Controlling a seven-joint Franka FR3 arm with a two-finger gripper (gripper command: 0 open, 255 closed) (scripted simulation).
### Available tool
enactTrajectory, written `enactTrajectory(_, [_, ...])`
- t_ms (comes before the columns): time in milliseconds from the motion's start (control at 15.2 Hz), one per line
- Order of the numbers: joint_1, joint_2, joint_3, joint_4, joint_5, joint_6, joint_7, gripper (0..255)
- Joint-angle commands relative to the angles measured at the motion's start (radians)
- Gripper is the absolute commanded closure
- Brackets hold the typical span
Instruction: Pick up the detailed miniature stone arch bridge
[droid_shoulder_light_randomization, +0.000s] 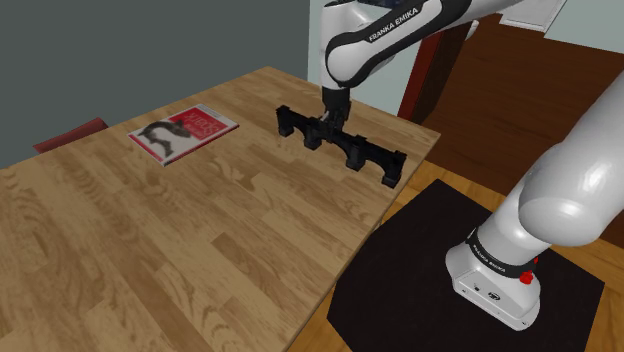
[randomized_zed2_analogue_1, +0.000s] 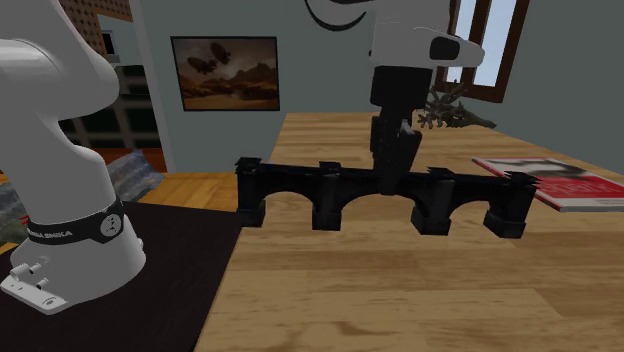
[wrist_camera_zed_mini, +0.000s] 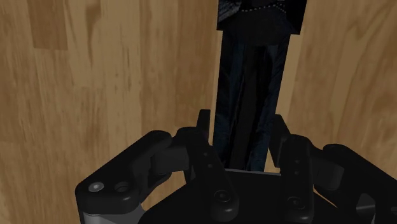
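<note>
Gripping mid-span, I have the fingers (wrist_camera_zed_mini: 207, 143) clamped across the bridge (randomized_zed2_analogue_1: 330, 185), centre frame, so it should lift level off the worktop (droid_shoulder_light_randomization: 200, 230).

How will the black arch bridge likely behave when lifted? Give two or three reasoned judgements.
Probably stiff: the bridge looks like one solid piece with thick piers. It should tilt little, since the gripper clasps the deck near mid-span. Unlikely to roll: it stands on several flat piers on the table.
</note>
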Motion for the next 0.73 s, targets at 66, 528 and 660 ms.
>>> enactTrajectory(66, [0.001,-0.022,0.001,0.019,0.004,-0.04,-0.002,255])
enactTrajectory(528, [0.001,-0.067,0.001,0.067,0.01,-0.132,-0.009,255])
enactTrajectory(660, [0.001,-0.068,0.001,0.068,0.01,-0.135,-0.009,255])
